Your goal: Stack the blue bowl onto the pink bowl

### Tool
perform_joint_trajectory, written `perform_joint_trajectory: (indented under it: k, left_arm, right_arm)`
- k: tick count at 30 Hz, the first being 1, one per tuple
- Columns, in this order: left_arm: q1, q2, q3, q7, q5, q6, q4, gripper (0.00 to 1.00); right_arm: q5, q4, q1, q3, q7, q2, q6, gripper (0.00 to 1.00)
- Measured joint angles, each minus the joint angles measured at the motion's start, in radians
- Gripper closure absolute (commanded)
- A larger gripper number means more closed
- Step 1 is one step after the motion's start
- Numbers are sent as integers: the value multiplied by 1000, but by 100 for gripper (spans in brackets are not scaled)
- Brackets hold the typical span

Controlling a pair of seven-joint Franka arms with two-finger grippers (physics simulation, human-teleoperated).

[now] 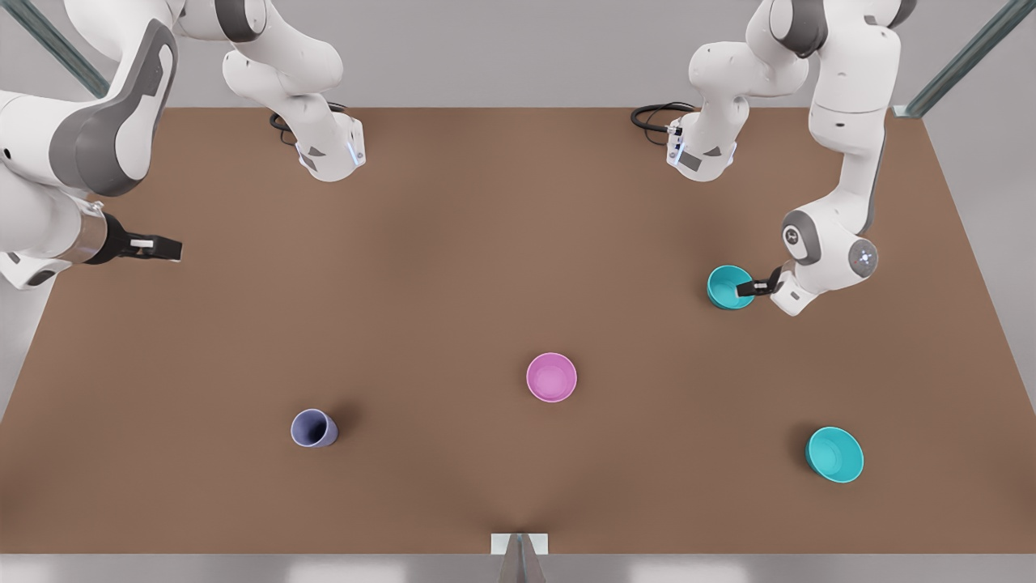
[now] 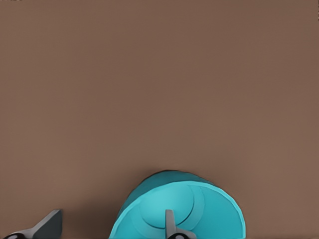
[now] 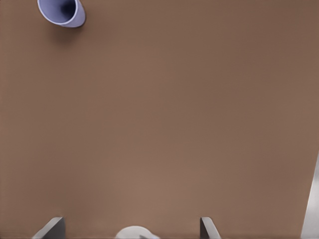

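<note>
**Brown surface, left gripper at the blue bowl's rim**

Brown surface [image 1: 453, 267] carries four empty vessels, well apart. At the front view's left, the right gripper [image 1: 166, 248] waits above bare surface, fingers spread wide, its arm cut off by the frame. The left gripper [image 1: 743, 288] straddles the blue bowl [image 1: 727, 287]: one of its fingers [image 2: 170, 223] inside, the other outside, a wide gap between. Pink bowl [image 1: 551, 377] sits near centre; teal bowl [image 1: 834, 454] and lavender cup [image 1: 313, 428] stand nearer the front edge.

A teal blue bowl [image 1: 728, 287], a pink bowl [image 1: 551, 377] and a lavender cup [image 1: 313, 428] (all plain) on a brown worktop [image 1: 453, 267].
</note>
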State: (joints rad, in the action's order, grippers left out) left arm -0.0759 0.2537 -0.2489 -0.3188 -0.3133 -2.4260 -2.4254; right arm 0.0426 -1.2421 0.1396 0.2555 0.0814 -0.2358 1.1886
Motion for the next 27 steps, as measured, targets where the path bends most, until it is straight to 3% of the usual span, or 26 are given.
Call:
perform_joint_trajectory:
  k: [1,5,7,8,9,11,12,19,22,27]
  left_arm:
    - [-1,2,0,-7,1,-3,0,27]
    - [-3,8,4,-33,-19,-11,0,27]
    - [-5,12,7,-44,-28,-13,1,33]
    - [-6,15,7,-49,-30,-14,1,42]
    - [-7,16,8,-54,-32,-14,1,57]
    - [-7,16,8,-61,-34,-15,1,63]
    - [-7,16,7,-65,-35,-14,1,77]
    - [-7,-34,4,-68,-36,55,80,79]
    - [-113,6,3,-34,-33,165,289,79]
    - [-308,270,84,93,-38,318,791,79]
  right_arm:
    - [-1,0,0,0,7,-1,-1,0]
    - [-2,-1,0,0,30,-7,-5,0]
    - [-3,-1,0,0,40,-8,-6,0]
    - [-3,0,0,0,44,-9,-8,0]
    - [-4,0,0,0,48,-11,-9,0]
    - [-4,1,0,0,56,-12,-12,0]
    - [-5,1,0,0,60,-13,-13,0]
    - [-4,3,-2,0,81,-19,-15,0]
    - [-3,4,-1,1,88,-21,-15,0]
    - [0,9,0,1,98,-22,-14,0]
